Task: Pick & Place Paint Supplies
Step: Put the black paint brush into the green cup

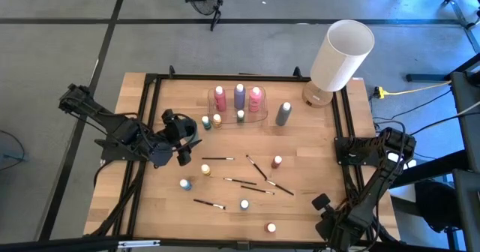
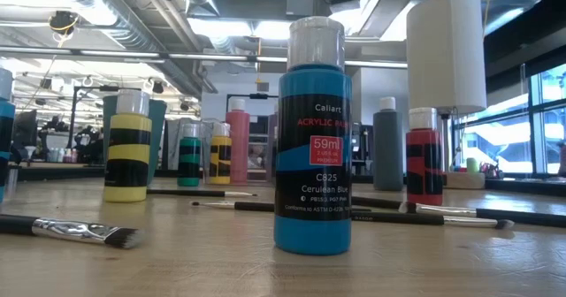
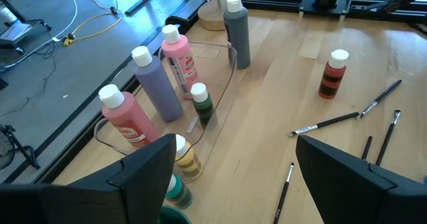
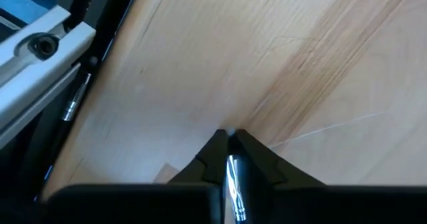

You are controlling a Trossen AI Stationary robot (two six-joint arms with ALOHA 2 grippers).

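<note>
Several tall bottles stood in the clear plastic tray [image 1: 259,119] while thin dark-handled paintbrushes [image 1: 252,184] and tiny white-capped bottles [image 1: 244,204] lay scattered. The left gripper [image 1: 182,142] hovered wide open beside the tray; the right gripper [image 4: 229,139] sat pinched shut on a paintbrush at the table's near right corner.

On the table [image 1: 315,132], three tall paint bottles [image 1: 238,96] stand in a row inside a clear tray [image 1: 262,115] near the far edge, with a tiny bottle [image 1: 241,116] in front of them in the same tray. Two more tiny bottles [image 1: 211,121] stand at the tray's near left corner, and another tall bottle [image 1: 283,113] stands to its right. The lamp [image 1: 341,55] sits at the far right corner. Paintbrushes [image 1: 259,178] lie scattered mid-table among tiny bottles [image 1: 277,162]. The left gripper [image 1: 184,141] hangs left of the tray; the right gripper [image 4: 230,139] is at the near right corner.
</note>
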